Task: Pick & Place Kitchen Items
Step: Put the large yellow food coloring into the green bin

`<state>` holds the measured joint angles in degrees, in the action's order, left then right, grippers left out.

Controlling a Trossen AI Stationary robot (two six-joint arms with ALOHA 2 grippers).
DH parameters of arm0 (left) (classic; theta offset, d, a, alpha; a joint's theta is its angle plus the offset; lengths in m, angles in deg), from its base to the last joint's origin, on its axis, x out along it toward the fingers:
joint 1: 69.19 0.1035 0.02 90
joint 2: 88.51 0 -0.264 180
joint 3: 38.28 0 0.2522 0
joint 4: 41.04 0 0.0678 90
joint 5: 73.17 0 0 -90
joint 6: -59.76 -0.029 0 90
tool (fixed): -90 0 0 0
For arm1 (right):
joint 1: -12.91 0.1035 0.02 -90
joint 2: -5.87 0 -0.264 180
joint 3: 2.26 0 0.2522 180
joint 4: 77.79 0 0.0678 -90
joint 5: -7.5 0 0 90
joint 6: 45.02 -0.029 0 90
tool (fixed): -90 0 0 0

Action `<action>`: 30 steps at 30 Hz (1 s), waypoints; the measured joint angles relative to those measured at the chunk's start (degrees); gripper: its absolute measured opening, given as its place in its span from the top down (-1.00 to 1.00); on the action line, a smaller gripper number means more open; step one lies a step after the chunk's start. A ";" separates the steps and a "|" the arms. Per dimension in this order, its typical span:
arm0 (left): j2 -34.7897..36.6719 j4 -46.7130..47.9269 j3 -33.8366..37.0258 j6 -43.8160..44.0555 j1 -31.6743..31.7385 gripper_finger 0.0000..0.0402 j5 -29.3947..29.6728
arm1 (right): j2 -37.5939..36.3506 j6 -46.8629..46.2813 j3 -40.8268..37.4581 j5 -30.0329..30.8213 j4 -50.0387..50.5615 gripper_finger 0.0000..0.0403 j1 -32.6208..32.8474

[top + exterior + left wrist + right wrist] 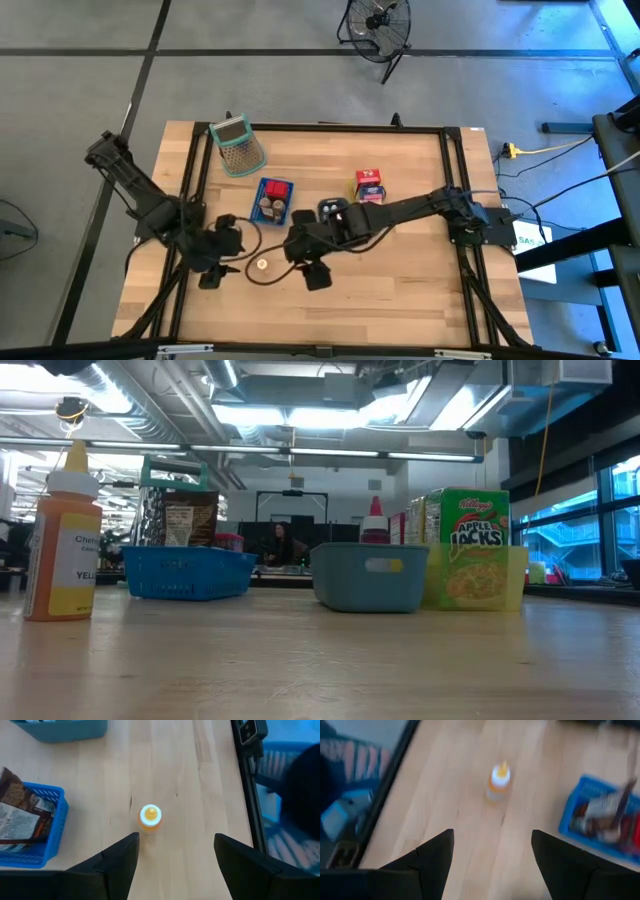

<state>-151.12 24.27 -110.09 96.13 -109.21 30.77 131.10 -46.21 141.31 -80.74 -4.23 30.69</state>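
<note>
We saw both grippers spread wide and empty: left gripper [175, 857] and right gripper [492, 852] flanked the upright orange bottle [262, 265] at lower centre of the high view. The blue tray [273, 200] above it held small packets; the grey-blue tray [369, 576] a red-capped bottle [374, 522].

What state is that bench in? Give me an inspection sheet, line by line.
Surface: wooden table in a black frame.
Job's things: orange bottle upright, alone on the wood; packets in the blue tray; red carton; Apple Jacks carton; red-capped bottle showing above the grey-blue tray.
Clutter: green-rimmed grater near the far left corner.
Grippers: left pincer and right pincer both open, empty, facing the orange bottle from opposite sides.
Cables: yellow cable on the floor, right of the table.
Surroundings: floor fan; a person far behind.
</note>
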 joint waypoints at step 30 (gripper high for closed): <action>-2.16 -36.72 24.80 11.51 -25.21 -0.26 33.39 | 3.17 -5.47 -1.67 7.29 -29.65 -0.34 9.99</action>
<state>-153.28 -12.45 -85.29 107.64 -134.42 64.16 134.27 -51.68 139.64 -73.45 -33.88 40.68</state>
